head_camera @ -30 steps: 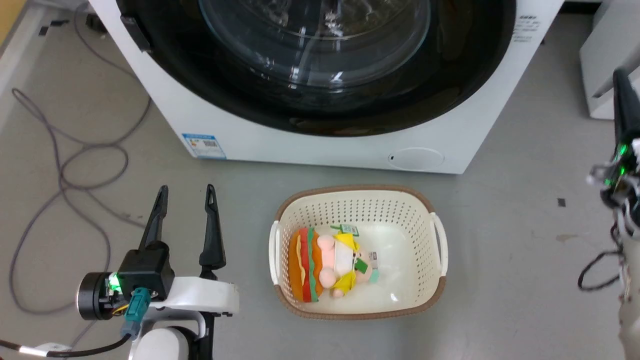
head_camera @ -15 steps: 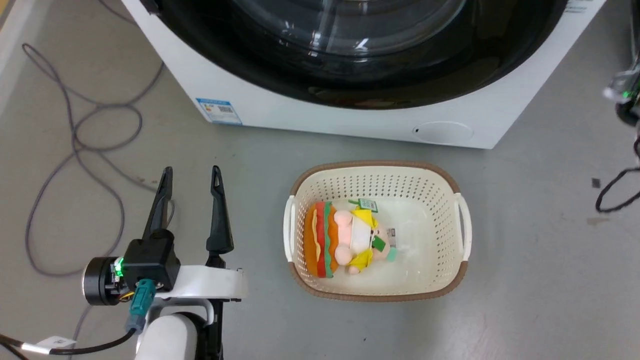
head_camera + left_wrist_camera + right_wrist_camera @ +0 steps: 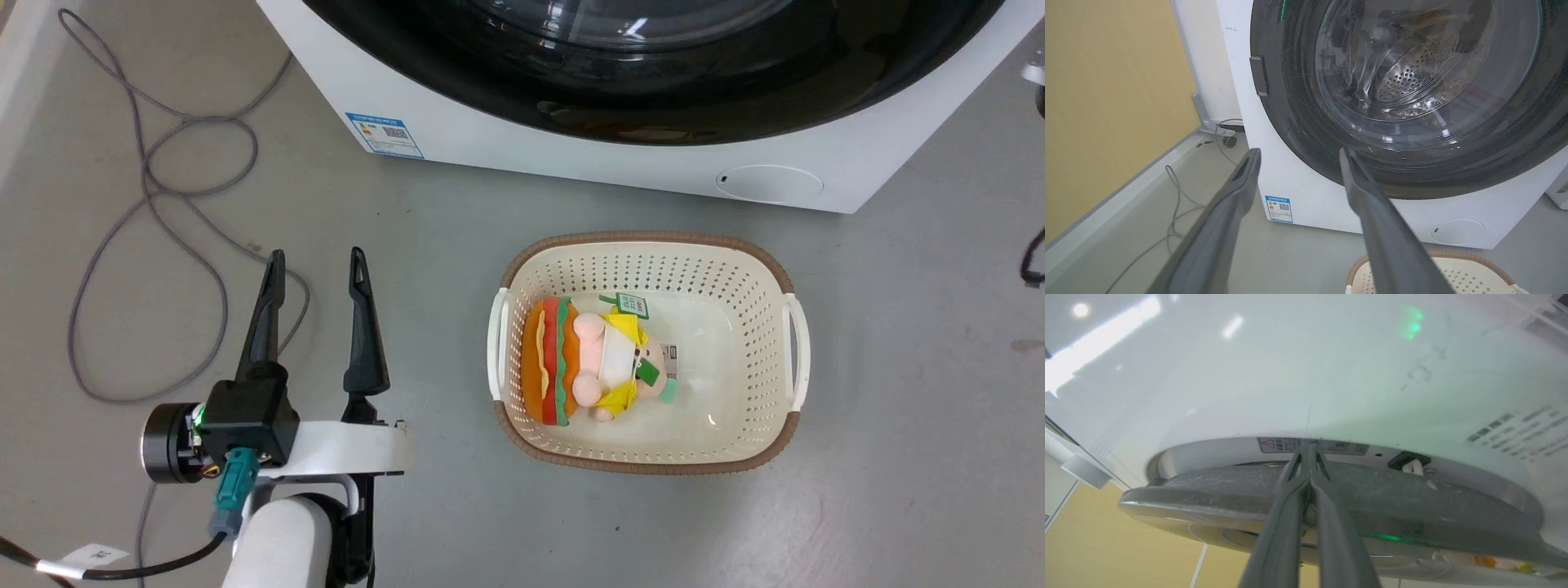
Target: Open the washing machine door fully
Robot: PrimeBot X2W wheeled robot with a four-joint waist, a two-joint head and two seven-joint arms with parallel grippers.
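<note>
My right gripper (image 3: 1310,448) pinched closed, tips just past rim of washing machine door (image 3: 1412,502), at white washing machine (image 3: 1290,375) front; left gripper (image 3: 317,255) spread wide, empty, beside basket (image 3: 645,238)

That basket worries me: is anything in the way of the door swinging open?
Likely not. The basket sits on the floor in front of the washing machine, apparently lower than the washing machine door. The right gripper, shut, has its tips at the door's rim, nothing between.
</note>
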